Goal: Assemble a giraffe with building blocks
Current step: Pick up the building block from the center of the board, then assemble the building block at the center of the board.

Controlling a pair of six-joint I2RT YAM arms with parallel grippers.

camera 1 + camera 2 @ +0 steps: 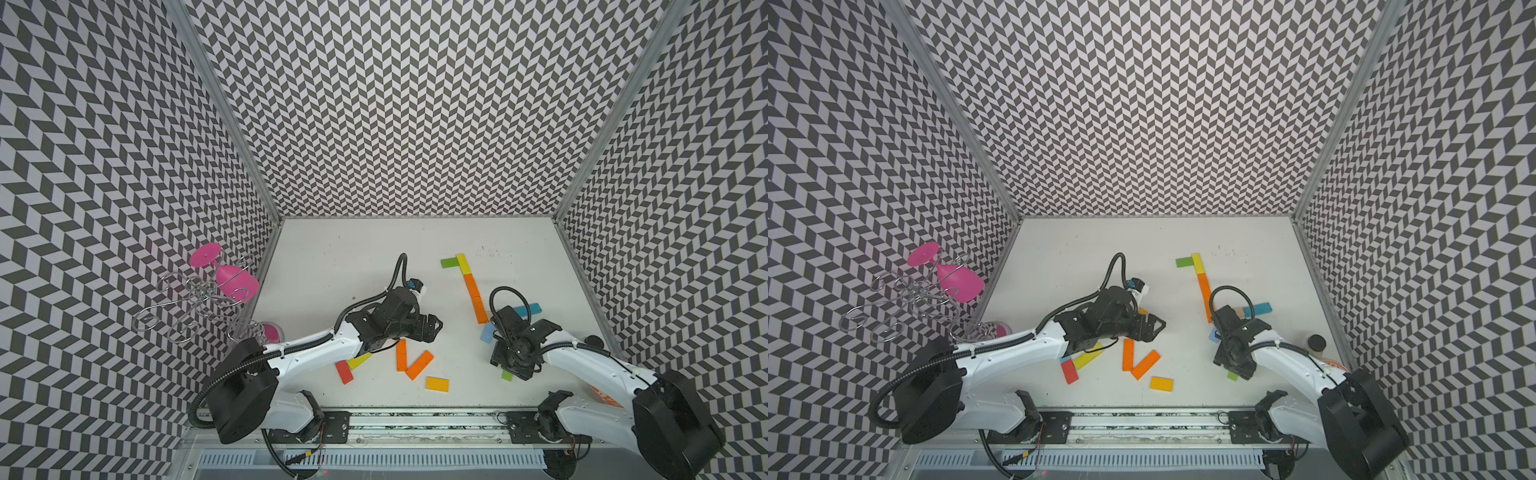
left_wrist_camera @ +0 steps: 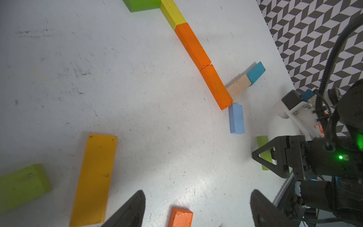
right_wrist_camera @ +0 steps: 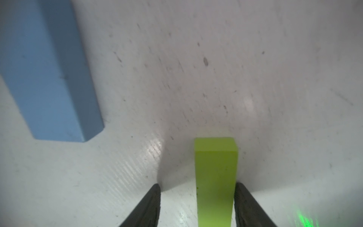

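Observation:
A flat figure of blocks lies at the table's right: a green block [image 1: 449,262], a yellow one [image 1: 462,263], two orange ones [image 1: 471,284] in a line, then a wooden block [image 2: 238,86] and a teal block [image 1: 528,309]. A light blue block [image 3: 49,74] lies beside the line's near end. My right gripper [image 3: 197,184] is down at the table, open around a lime green block [image 3: 216,176]; one finger touches it, the other stands clear. My left gripper [image 2: 197,191] is open above an orange block [image 2: 181,217].
Loose blocks lie near the front: two orange [image 1: 419,365], an amber one [image 1: 437,384], a red one [image 1: 344,372] and a yellow-green one [image 1: 359,360]. A wire rack [image 1: 187,299] with pink glasses [image 1: 235,278] stands at the left. A dark-capped jar [image 1: 1316,343] sits by the right wall.

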